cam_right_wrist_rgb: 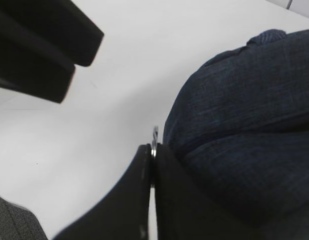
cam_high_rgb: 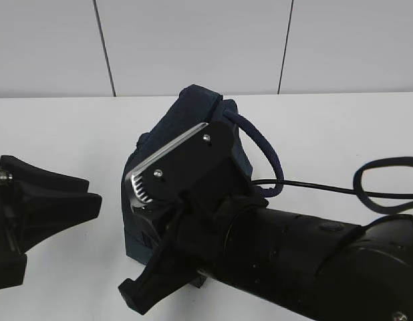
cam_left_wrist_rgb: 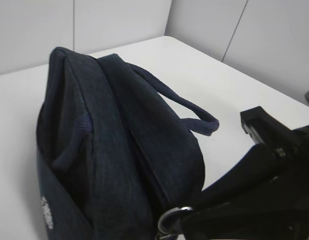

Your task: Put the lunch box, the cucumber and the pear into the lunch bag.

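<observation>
The dark navy lunch bag stands mid-table, its top closed, and shows in the left wrist view and the right wrist view. My right gripper is shut on the silver ring pull at the bag's end. The ring and the right gripper also show in the left wrist view. In the exterior view the right gripper covers the bag's front. My left gripper hangs open and empty left of the bag. The lunch box, cucumber and pear are out of view.
A black cable trails over the white table right of the bag. One loop handle hangs off the bag's right side. A white panelled wall stands behind the table.
</observation>
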You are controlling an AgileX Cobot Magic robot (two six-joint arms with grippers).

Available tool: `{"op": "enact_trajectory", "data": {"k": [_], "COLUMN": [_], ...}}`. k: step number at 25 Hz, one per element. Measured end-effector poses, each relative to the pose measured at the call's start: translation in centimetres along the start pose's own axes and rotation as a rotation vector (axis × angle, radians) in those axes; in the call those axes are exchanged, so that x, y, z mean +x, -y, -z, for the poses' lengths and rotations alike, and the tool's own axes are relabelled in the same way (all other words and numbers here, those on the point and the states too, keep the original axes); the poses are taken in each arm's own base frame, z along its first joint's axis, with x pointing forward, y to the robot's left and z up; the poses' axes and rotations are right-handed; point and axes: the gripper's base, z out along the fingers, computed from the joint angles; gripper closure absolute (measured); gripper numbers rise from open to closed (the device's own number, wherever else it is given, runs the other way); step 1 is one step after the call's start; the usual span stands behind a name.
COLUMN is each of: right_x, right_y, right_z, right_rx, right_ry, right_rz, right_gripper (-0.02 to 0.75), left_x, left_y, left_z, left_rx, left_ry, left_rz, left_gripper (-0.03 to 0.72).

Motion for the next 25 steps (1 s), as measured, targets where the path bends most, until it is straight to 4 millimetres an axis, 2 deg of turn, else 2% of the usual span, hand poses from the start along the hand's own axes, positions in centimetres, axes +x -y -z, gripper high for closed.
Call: {"op": "enact_trajectory", "data": {"k": [4,8,17,25], "right_x": [0.0,0.1,0.1,0.2], "right_y": [0.0,-0.1,-0.1,-0.1], "right_z": [0.0,0.0,0.0,0.0], "right_rx": [-0.003,-0.008,-0.014,-0.016], "right_ry": [-0.005,-0.013,-0.025,-0.028], "right_rz": [0.006,0.009,0.011,0.011], "right_gripper": [0.732,0.732,0.732,0.732], "left_x": [0.4,0.9,1.5,1.9], "left_y": [-1.9,-4.4,-4.8,-5.2], "left_z": [-1.0,-0.8,-1.3,-2.1], "left_rx": [0.073,0.035,0.076,0.119], "left_ry": [0.024,0.063,0.046,0.034], "left_rz": [0.089,0.115,-0.059,-0.067], "left_gripper": [0.474,0.472,0.445,0.442]}}
